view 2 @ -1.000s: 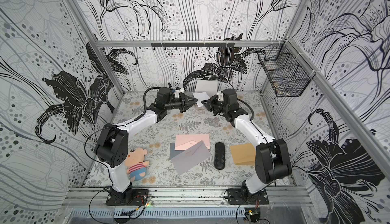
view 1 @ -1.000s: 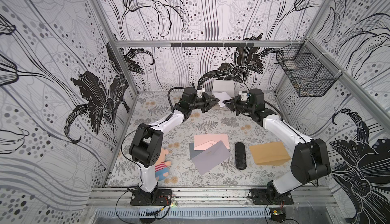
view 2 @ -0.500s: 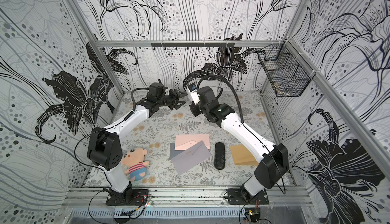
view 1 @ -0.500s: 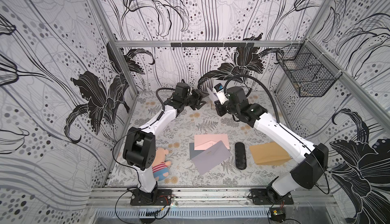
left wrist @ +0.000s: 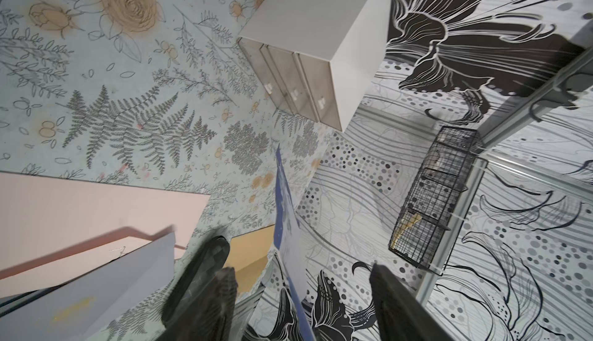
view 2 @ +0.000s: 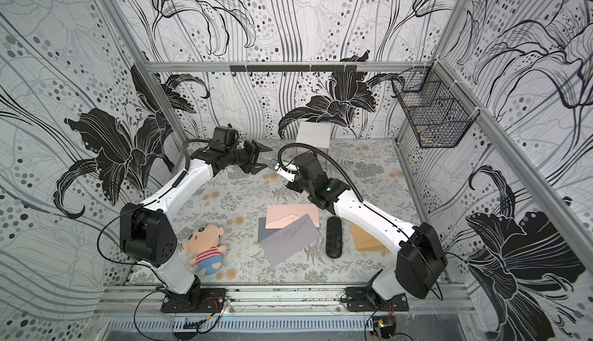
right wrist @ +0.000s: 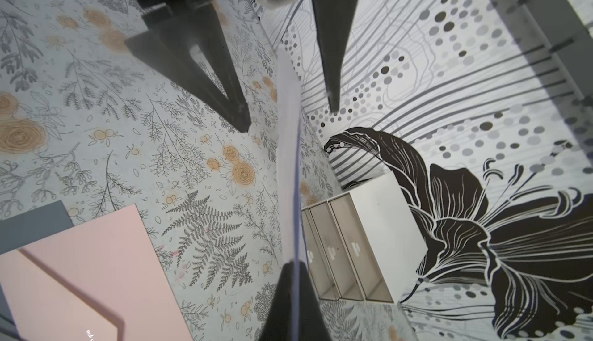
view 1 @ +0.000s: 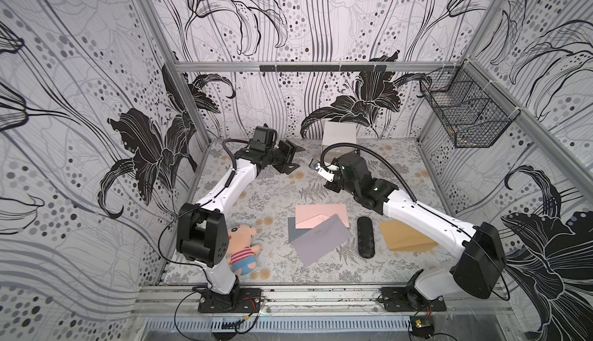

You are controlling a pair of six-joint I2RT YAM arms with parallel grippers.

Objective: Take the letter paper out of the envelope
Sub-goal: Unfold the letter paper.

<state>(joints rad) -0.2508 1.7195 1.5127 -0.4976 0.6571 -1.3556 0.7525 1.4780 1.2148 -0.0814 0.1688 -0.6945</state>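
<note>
The left gripper (view 1: 293, 158) has drawn back toward its own side and spread its jaws wide since a second ago, when the two grippers met nose to nose; the right gripper (right wrist: 293, 270) has swung toward the left arm's side. The right jaws are pressed tight on one end of the letter paper (right wrist: 287, 137), a thin white sheet with a blue face, seen edge-on and held clear of the table. The sheet's free end points at the gap between the left gripper's parted fingers (right wrist: 224, 98), which hold nothing. Below the right gripper, toward its arm's base, lies a pink envelope (view 1: 321, 216) overlapped by a lavender envelope (view 1: 321, 243); beside those, under the right arm, are a black glasses case and a brown envelope (view 1: 401, 236); behind the right gripper stands a white drawer box (view 1: 339, 132).
</note>
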